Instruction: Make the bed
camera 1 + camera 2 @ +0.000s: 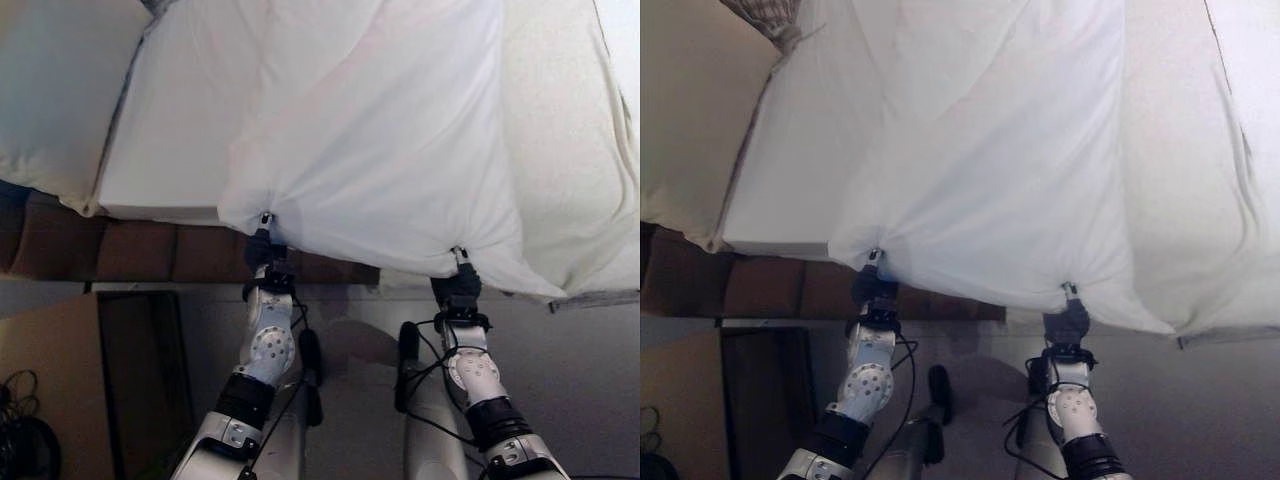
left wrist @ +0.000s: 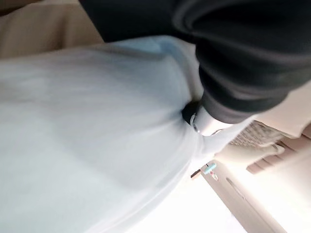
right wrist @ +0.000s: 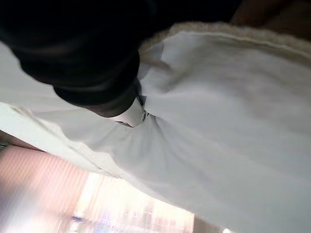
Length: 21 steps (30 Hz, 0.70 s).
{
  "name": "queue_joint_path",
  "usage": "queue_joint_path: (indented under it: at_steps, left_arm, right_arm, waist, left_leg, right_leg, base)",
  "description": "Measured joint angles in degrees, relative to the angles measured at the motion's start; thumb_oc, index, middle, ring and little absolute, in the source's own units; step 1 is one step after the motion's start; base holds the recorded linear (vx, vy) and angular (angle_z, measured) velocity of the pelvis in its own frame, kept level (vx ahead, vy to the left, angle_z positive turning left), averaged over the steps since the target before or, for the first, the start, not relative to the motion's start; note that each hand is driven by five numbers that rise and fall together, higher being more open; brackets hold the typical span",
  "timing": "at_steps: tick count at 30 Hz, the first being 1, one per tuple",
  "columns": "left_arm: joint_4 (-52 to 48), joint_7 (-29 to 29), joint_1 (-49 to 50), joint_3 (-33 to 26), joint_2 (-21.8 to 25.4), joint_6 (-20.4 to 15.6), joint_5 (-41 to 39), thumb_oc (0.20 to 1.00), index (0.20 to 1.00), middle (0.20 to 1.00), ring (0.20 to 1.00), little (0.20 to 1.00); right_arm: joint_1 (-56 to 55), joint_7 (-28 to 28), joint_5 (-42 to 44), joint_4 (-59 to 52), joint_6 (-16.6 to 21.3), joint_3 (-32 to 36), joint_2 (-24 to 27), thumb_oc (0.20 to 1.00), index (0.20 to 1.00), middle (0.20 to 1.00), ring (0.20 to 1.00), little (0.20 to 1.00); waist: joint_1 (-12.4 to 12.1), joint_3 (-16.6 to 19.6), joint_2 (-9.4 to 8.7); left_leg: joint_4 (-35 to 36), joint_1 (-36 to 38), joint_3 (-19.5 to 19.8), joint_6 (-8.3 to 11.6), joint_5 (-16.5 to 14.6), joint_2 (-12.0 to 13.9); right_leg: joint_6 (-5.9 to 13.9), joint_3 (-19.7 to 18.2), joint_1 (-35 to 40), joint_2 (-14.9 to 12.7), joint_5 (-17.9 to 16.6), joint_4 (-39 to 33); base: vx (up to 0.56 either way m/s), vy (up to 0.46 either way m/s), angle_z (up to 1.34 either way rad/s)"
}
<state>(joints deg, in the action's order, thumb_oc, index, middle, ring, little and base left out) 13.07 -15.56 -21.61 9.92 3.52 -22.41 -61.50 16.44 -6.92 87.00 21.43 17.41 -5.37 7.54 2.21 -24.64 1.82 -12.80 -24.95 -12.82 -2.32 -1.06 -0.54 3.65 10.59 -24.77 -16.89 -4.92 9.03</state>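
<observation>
A white sheet is spread over the bed, its near edge raised and gathered into two bunched points. My left hand is shut on the left bunch, and the cloth fans out from the pinch. My right hand is shut on the right bunch at the same edge. In the left wrist view the sheet puckers into my left hand. The right wrist view shows folds of the sheet running into my right hand. Cloth covers only the tips of both hands' fingers.
A white pillow lies at the bed's upper left beside the bare mattress. A brown bed base runs below it. A cream blanket covers the right side. A brown panel stands at the lower left.
</observation>
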Motion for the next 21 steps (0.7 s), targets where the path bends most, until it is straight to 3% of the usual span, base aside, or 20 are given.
queue_joint_path:
  at_steps: [1, 3, 4, 6, 11, 15, 21]
  left_arm:
    - [0.03, -0.10, -0.24, -0.11, 0.09, 0.00, 0.00, 0.200, 0.200, 0.200, 0.200, 0.200]
    - [2.41, -0.70, 0.17, -0.42, 0.11, -0.53, 0.00, 0.200, 0.200, 0.200, 0.200, 0.200]
    - [3.84, -1.28, 0.33, -0.76, -0.03, -1.03, 0.00, 0.200, 0.200, 0.200, 0.200, 0.200]
    - [5.78, -2.42, 0.42, -2.25, -0.97, -1.27, 0.01, 0.200, 0.200, 0.200, 0.200, 0.200]
    - [13.72, -7.02, -0.28, -7.08, -5.30, -3.60, 0.07, 0.200, 0.200, 0.200, 0.200, 0.200]
    - [21.94, -7.14, -1.99, -9.17, -6.15, -3.82, 0.71, 0.200, 0.200, 0.200, 0.200, 0.200]
    - [30.40, -6.97, -4.58, -9.22, -6.47, -3.21, 0.68, 0.200, 0.200, 0.200, 0.200, 0.200]
  right_arm:
    - [-0.07, -0.01, -0.41, 0.04, -0.12, -0.06, -0.09, 0.200, 0.200, 0.200, 0.200, 0.200]
    - [0.00, -0.35, -1.82, 1.16, -0.26, -0.51, -0.15, 0.200, 0.200, 0.200, 0.200, 0.200]
    - [0.42, -0.66, -2.56, 3.35, -0.31, -1.40, -0.11, 0.200, 0.200, 0.200, 0.200, 0.200]
    - [0.60, -1.51, -2.70, 5.94, -0.79, -2.32, -0.33, 0.200, 0.200, 0.200, 0.200, 0.200]
    - [2.98, -3.73, -3.94, 15.63, -3.47, -2.55, -1.37, 0.200, 0.200, 0.200, 0.200, 0.200]
    - [4.85, -3.66, -6.83, 23.52, -5.16, -2.00, -1.90, 0.200, 0.200, 0.200, 0.200, 0.200]
    - [7.10, -2.20, -10.20, 30.63, -6.08, 0.22, -1.92, 0.200, 0.200, 0.200, 0.200, 0.200]
  waist:
    - [0.09, 0.04, -0.08]
    - [0.47, 0.06, -0.25]
    - [1.01, 0.06, -0.26]
    - [1.62, 0.16, -0.47]
    - [1.53, 0.44, -1.10]
    - [1.57, 0.45, -1.10]
    - [1.59, 0.47, -1.07]
  left_leg:
    - [0.13, -0.19, 0.36, -0.27, 0.11, -0.49]
    - [1.03, -0.27, 0.75, -1.07, 0.70, -1.16]
    - [1.49, -0.20, 1.08, -1.13, 1.06, -0.96]
    - [1.69, -0.13, 1.16, -0.82, 1.22, -1.13]
    - [3.93, 0.31, 0.81, 0.72, 2.27, 0.59]
    - [5.85, 0.45, 2.14, 2.20, 3.49, 1.97]
    - [6.32, 1.56, 2.70, 2.46, 3.66, 2.55]
  right_leg:
    - [0.33, -0.36, 0.80, 0.75, -0.18, -1.23]
    - [1.45, -4.76, -0.16, 2.37, 0.38, -0.69]
    - [3.21, -7.45, -1.61, 4.13, 2.02, 1.23]
    - [3.48, -7.84, -1.25, 5.55, 1.83, 0.34]
    - [2.17, -6.60, -0.95, 7.16, 0.19, -2.42]
    - [1.08, -4.64, -0.05, 8.81, -0.26, -4.42]
    - [0.22, -3.76, 0.94, 9.38, 0.31, -4.26]
  base:
    - [0.04, 0.246, -0.15]
    - [0.01, 0.117, -0.04]
    - [-0.01, 0.043, -0.02]
    - [-0.03, 0.014, -0.05]
    - [-0.04, -0.102, -0.12]
    - [-0.03, -0.076, 0.07]
    - [0.00, -0.049, 0.02]
